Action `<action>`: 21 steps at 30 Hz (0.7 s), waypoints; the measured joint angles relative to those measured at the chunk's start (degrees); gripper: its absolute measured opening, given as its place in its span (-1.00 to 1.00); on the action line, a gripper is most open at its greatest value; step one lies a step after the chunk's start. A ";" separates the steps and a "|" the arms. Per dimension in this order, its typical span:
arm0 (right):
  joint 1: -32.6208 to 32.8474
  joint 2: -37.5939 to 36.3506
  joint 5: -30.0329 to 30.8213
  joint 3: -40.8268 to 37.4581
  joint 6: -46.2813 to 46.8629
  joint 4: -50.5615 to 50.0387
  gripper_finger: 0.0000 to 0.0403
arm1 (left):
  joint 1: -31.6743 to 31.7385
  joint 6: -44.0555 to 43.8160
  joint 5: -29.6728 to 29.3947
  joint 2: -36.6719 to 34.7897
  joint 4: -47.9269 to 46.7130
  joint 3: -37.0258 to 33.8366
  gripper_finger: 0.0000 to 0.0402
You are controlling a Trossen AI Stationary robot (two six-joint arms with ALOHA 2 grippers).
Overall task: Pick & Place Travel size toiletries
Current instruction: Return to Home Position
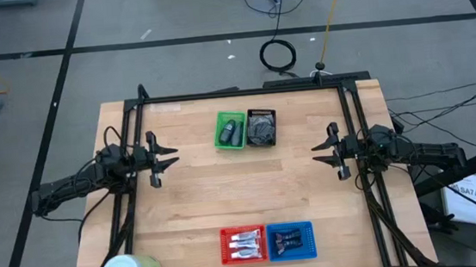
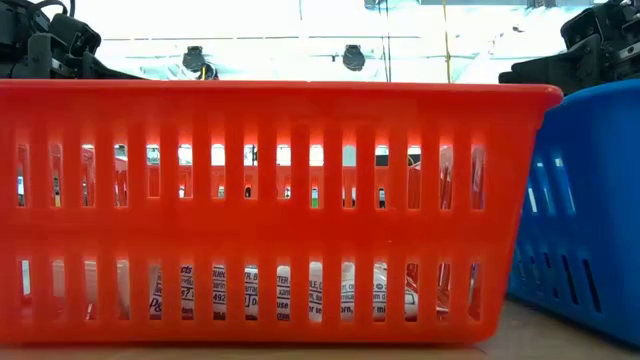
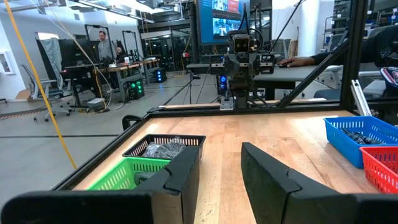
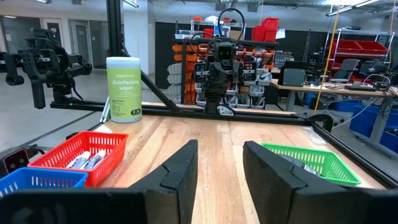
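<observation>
High view: left gripper (image 1: 171, 155), right gripper (image 1: 317, 153) released over wooden table (image 1: 226, 195); cable (image 1: 262, 56), perhaps, behind.

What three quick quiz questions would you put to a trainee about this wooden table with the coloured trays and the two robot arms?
1. True or false: the left gripper is shut on an item.
2. Which tray holds the white-silver tubes? A. a green one; B. the red slotted plastic tray; C. a black one.
3. Fill in: the dark navy tubes lie in the ___ slotted plastic tray, right beside the red one.

Key
1. False: the left gripper and the right gripper are both open and empty.
2. B.
3. Blue: they lie in the blue slotted plastic tray.
</observation>
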 joint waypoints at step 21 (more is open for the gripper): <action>0.00 0.00 -0.01 -0.01 -0.01 0.00 -0.41 | -0.02 0.00 0.00 0.00 0.00 0.00 -0.43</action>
